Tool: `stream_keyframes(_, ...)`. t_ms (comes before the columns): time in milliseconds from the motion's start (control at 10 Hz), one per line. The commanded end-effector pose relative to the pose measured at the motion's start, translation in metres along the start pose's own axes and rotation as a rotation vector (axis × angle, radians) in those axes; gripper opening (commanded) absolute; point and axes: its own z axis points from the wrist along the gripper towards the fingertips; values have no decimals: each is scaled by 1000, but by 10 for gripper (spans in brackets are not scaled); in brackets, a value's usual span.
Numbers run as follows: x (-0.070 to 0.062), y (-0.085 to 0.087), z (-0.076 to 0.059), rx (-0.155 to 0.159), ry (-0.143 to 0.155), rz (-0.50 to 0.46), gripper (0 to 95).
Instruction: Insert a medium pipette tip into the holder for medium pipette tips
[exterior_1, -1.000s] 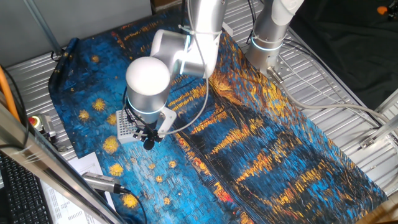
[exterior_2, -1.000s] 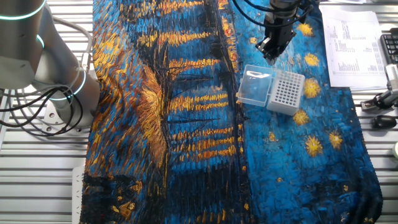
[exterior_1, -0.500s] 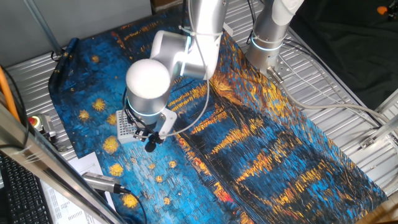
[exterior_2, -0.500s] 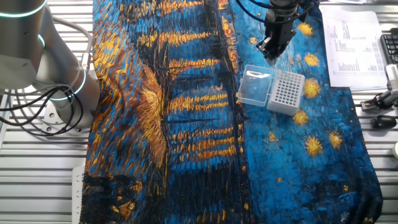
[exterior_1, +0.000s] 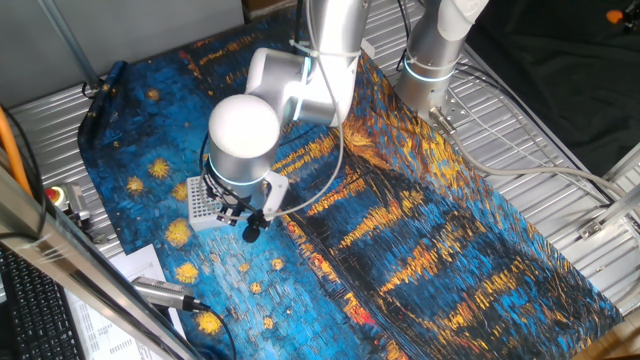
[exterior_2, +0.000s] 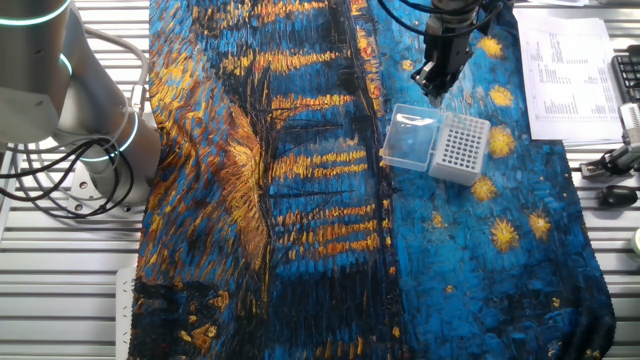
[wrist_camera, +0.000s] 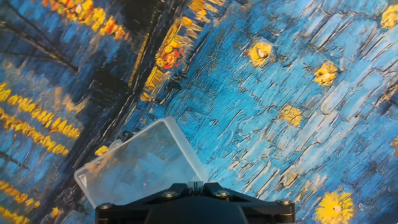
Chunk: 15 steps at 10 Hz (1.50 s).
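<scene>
The holder for medium pipette tips (exterior_2: 460, 147) (exterior_1: 203, 203) is a small white block with a grid of dark holes; it also shows partly behind the arm. A clear plastic box (exterior_2: 410, 140) lies against its side and fills the lower left of the hand view (wrist_camera: 143, 165). My gripper (exterior_2: 436, 85) hangs just beyond the clear box's far edge, apart from the holder. Its dark fingers (wrist_camera: 196, 184) are pressed together at the bottom of the hand view. No pipette tip shows between them or anywhere else.
A painted blue and yellow cloth (exterior_2: 300, 200) covers the table. Printed paper sheets (exterior_2: 565, 70) and small tools (exterior_2: 615, 160) lie off the cloth's right edge. My own base (exterior_2: 70, 110) stands at the left. A pen-like tool (exterior_1: 165, 292) lies near the papers.
The gripper has shifted a little sideways toward the clear box. The holder and the box have not moved.
</scene>
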Motion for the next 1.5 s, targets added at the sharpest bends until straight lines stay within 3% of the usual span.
stream_keyframes(100, 1, -1, 2, 8, 7, -11, 0)
stream_keyframes(1500, 18, -6, -6, 1, 5, -50, 0)
